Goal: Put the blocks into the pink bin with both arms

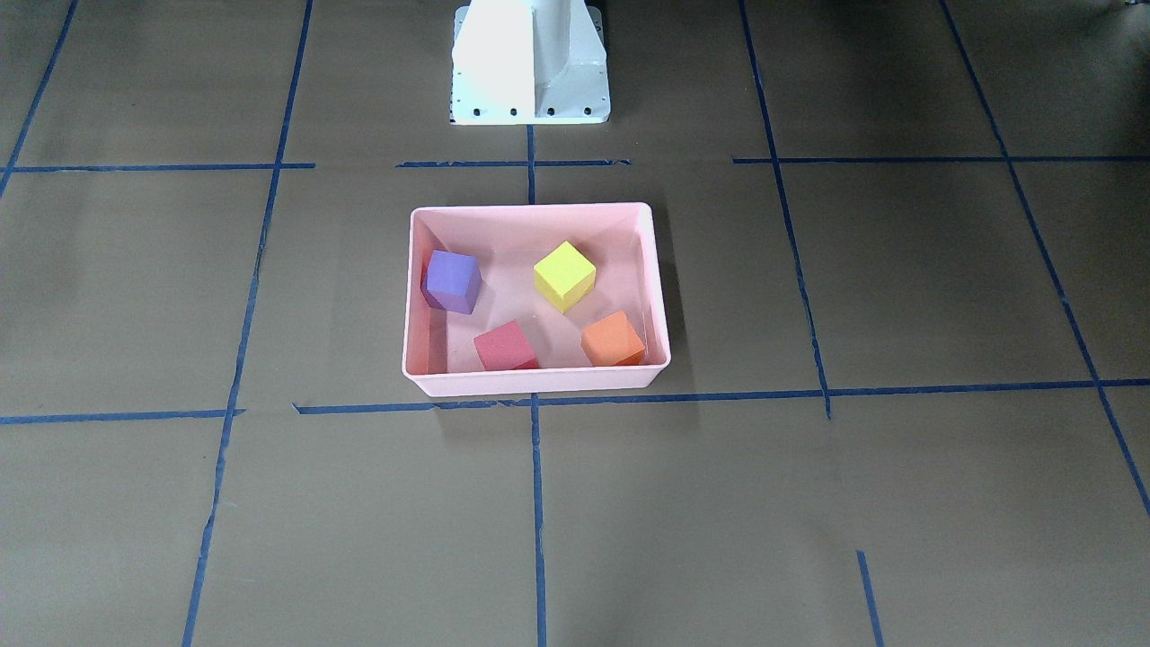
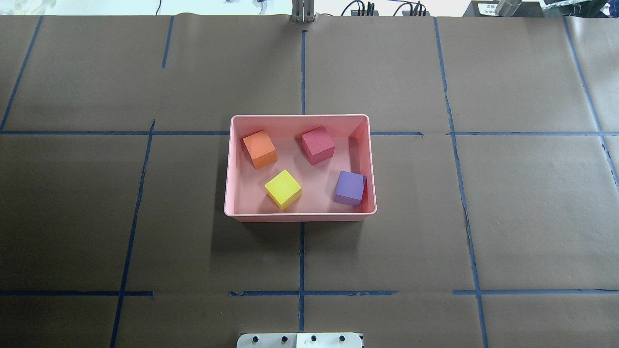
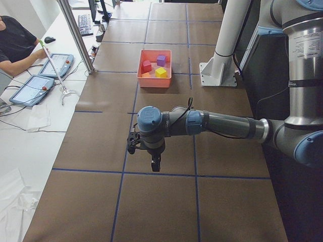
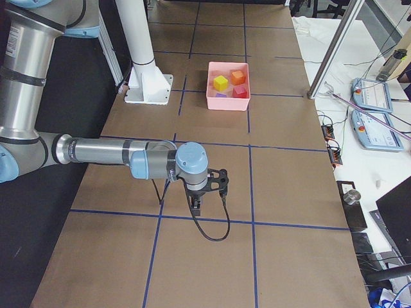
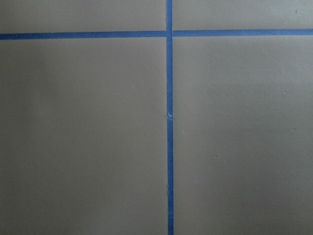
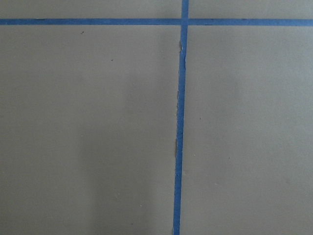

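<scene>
The pink bin point(image 2: 300, 116) sits at the table's middle. All four blocks lie inside it: the orange one point(image 2: 260, 149), the red-pink one point(image 2: 317, 144), the yellow-green one point(image 2: 283, 189) and the purple one point(image 2: 349, 188), which leans on the bin's wall. Both arms are out of the overhead and front-facing views. My left gripper point(image 3: 154, 164) hangs over bare paper far from the bin point(image 3: 154, 80). My right gripper point(image 4: 197, 205) does the same at the other end. I cannot tell whether either is open or shut. Both wrist views show only paper and blue tape.
The white pedestal base point(image 1: 530, 63) stands behind the bin. Blue tape lines point(image 2: 302, 261) grid the brown paper. A person point(image 3: 12, 43) sits by tablets point(image 3: 56, 64) beyond the table's long edge, near a metal pole point(image 3: 75, 35).
</scene>
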You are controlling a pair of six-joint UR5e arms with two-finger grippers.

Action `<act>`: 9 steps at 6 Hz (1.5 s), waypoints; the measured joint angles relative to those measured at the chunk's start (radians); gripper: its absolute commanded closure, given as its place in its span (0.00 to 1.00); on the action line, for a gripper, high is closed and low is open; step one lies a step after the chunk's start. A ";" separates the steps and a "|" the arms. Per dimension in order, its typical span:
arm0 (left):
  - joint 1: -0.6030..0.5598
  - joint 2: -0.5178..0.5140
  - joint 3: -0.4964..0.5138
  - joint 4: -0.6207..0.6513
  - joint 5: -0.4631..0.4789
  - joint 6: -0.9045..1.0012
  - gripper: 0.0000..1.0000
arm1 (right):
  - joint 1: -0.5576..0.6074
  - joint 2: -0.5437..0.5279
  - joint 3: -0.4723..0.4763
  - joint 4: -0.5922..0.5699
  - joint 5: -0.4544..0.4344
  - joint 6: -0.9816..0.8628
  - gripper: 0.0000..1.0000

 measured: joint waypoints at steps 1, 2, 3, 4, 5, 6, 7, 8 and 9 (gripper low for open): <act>-0.002 0.014 0.001 -0.004 0.003 0.000 0.00 | 0.000 0.000 -0.001 0.001 -0.004 0.000 0.00; -0.011 0.024 0.003 -0.008 0.003 0.001 0.00 | 0.001 0.001 -0.002 0.001 -0.008 0.000 0.00; -0.021 0.028 0.019 -0.008 0.003 0.001 0.00 | 0.001 0.002 -0.003 0.002 -0.011 0.002 0.00; -0.027 0.029 0.044 -0.009 0.002 0.003 0.00 | 0.001 0.004 -0.004 0.003 -0.014 0.004 0.00; -0.032 0.023 0.070 -0.010 0.000 0.003 0.00 | 0.001 0.006 -0.006 0.003 -0.014 0.003 0.00; -0.033 0.012 0.089 -0.016 0.000 0.001 0.00 | 0.001 0.006 -0.007 0.004 -0.014 0.002 0.00; -0.034 0.003 0.099 -0.031 0.001 0.001 0.00 | 0.001 0.005 -0.008 0.004 -0.014 0.001 0.00; -0.034 0.000 0.102 -0.045 0.002 0.003 0.00 | 0.001 0.004 -0.008 0.005 -0.014 0.001 0.00; -0.034 0.001 0.108 -0.070 0.004 0.004 0.00 | 0.001 0.004 -0.008 0.005 -0.015 0.001 0.00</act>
